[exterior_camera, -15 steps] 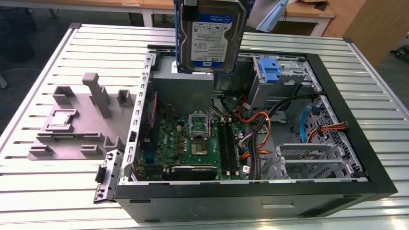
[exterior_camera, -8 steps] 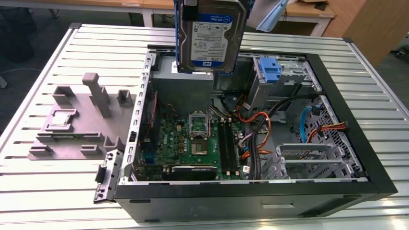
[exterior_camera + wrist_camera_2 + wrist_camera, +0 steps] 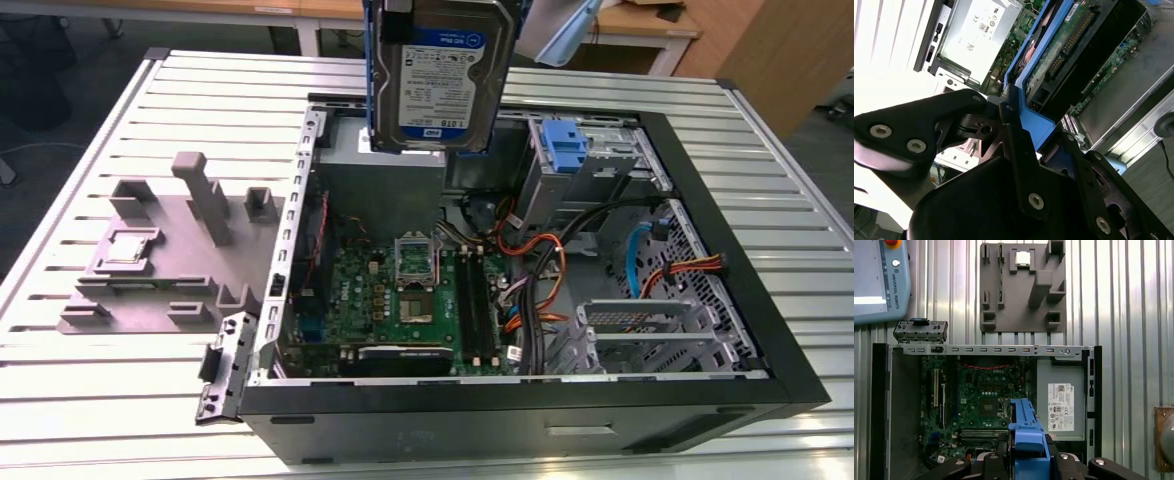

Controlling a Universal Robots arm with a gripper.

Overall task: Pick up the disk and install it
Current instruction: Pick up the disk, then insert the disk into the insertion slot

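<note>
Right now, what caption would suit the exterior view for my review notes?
Disk hangs upright above the open case, label toward the camera, not yet installed.

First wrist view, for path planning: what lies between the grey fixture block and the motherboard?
The case's slotted metal rail, then a strip of bare slatted table, in the first wrist view.
</note>
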